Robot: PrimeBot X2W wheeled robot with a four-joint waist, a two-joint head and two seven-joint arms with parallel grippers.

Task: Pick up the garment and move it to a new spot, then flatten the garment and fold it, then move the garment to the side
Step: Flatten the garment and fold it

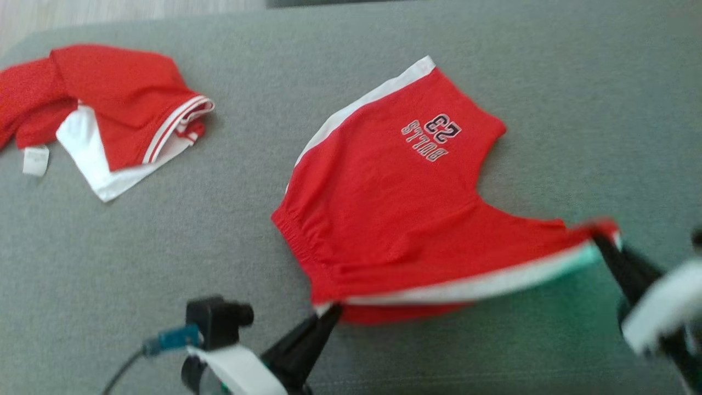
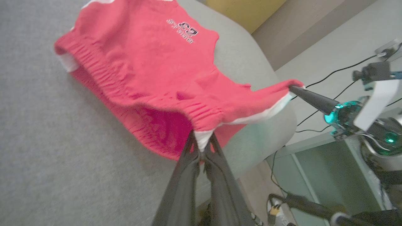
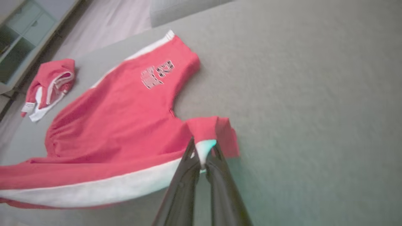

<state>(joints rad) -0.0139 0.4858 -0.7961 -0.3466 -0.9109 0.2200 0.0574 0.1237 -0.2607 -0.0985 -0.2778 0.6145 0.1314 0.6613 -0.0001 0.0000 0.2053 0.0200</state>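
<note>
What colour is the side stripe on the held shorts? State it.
White side stripe on red shorts; clearest in the right wrist view.

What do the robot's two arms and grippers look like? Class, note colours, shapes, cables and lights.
The left gripper and right gripper each have two long, dark fingers tapering to points. Each wrist wears white casing. A black camera block with a blue plug and grey cable sits by the left wrist; a teal light glows at the right gripper's base.

Grey padded surface (image 1: 576, 82) — red shorts (image 1: 395, 208) + 2nd red/white garment (image 1: 120, 93)
</note>
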